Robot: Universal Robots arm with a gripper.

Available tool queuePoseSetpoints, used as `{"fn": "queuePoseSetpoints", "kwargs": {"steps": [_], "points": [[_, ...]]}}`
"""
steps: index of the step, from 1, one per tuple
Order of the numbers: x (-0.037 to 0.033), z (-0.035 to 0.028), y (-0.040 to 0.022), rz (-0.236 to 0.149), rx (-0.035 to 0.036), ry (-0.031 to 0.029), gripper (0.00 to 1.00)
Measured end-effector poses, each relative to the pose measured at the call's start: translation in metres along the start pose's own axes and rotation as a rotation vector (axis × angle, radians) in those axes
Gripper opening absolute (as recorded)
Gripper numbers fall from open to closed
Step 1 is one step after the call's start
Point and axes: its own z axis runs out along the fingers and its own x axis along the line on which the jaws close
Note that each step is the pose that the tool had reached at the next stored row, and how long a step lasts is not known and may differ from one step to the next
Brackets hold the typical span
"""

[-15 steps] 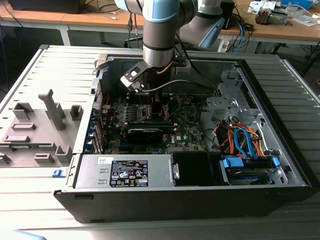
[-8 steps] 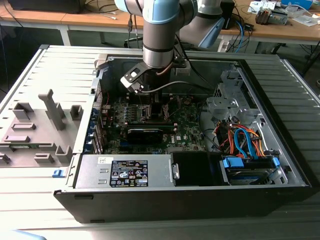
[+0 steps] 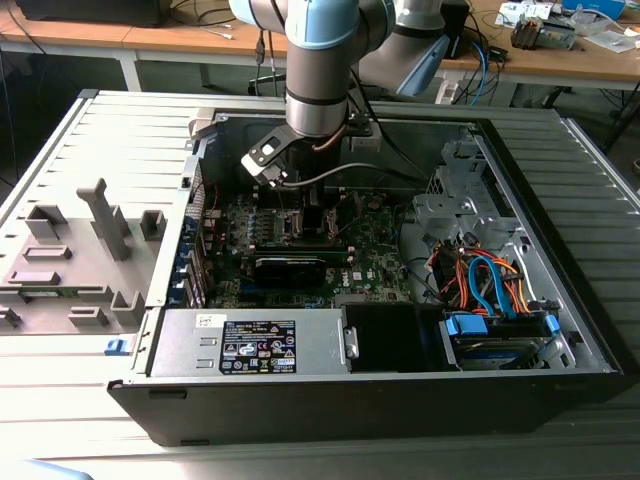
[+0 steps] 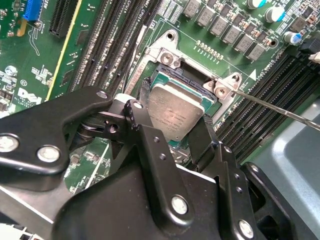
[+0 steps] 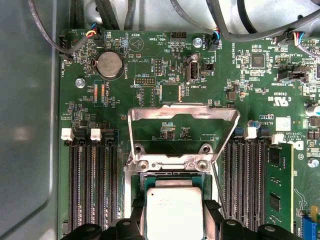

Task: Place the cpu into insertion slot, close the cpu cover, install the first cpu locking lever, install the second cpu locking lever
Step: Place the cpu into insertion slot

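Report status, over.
The gripper shut on the cpu. The cpu low over the insertion slot, seating unclear. The cpu cover raised open, not blocking.

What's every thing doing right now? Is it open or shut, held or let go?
gripper, shut on the cpu's two sides.
cpu, held, down at the insertion slot.
insertion slot, uncovered, with the cpu over it.
cpu cover, open, standing up behind the slot.
locking lever, not latched down.
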Motion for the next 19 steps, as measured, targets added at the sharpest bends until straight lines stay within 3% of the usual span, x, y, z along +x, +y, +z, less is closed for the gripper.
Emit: {"fn": "queuePoseSetpoints", "kwargs": {"steps": [14, 19], "points": [[0.0003, 0.0007, 0.0002, -0.006, -0.0006, -0.0010, 0.55], [0.0003, 0.0007, 0.0002, -0.006, -0.0006, -0.0010, 0.62]]}}
